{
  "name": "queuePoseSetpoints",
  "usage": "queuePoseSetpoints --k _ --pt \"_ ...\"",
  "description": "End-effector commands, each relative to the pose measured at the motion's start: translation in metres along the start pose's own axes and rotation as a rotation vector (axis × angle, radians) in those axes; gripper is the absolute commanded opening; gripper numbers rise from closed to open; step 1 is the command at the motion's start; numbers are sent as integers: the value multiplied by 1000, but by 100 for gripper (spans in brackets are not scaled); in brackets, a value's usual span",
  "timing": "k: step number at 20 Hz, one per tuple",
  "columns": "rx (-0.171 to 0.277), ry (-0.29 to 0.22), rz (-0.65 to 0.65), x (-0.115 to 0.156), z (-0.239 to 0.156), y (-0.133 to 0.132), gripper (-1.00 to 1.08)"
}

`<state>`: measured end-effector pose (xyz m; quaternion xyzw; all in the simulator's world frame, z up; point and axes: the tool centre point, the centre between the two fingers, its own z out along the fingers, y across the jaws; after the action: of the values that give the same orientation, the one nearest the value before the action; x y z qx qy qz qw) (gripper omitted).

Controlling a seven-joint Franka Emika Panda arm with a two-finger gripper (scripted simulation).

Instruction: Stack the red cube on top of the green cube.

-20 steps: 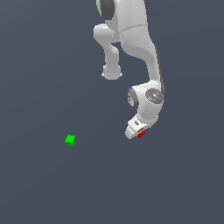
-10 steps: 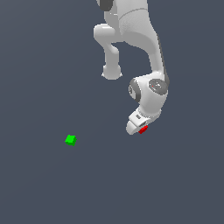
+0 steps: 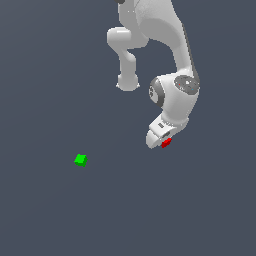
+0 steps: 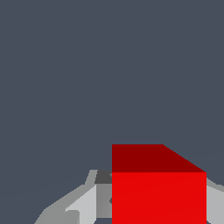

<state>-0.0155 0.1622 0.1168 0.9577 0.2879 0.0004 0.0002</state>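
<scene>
The red cube (image 3: pixel 166 143) sits between the fingers of my white gripper (image 3: pixel 162 141), which is shut on it and looks raised off the grey floor. In the wrist view the red cube (image 4: pixel 158 189) fills the space between the pale fingers (image 4: pixel 83 205). The green cube (image 3: pixel 80 160) rests alone on the floor, well off to the exterior view's left of the gripper and slightly lower in that picture. It does not show in the wrist view.
The plain dark grey floor (image 3: pixel 60 75) spreads all around. The white arm (image 3: pixel 172 55) rises from its base (image 3: pixel 127 82) behind the gripper. No other objects show.
The gripper, still shut on the red cube, has moved up and slightly toward the exterior view's right. The green cube has stayed put.
</scene>
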Motion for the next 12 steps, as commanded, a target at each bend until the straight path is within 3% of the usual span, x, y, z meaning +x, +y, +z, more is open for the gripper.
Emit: queuePoseSetpoints --k 1,7,12 --pt "0 -1 0 0 -3 0 -100" --pt "0 0 0 -4 0 9 -100" --pt "0 0 0 -18 4 34 -100"
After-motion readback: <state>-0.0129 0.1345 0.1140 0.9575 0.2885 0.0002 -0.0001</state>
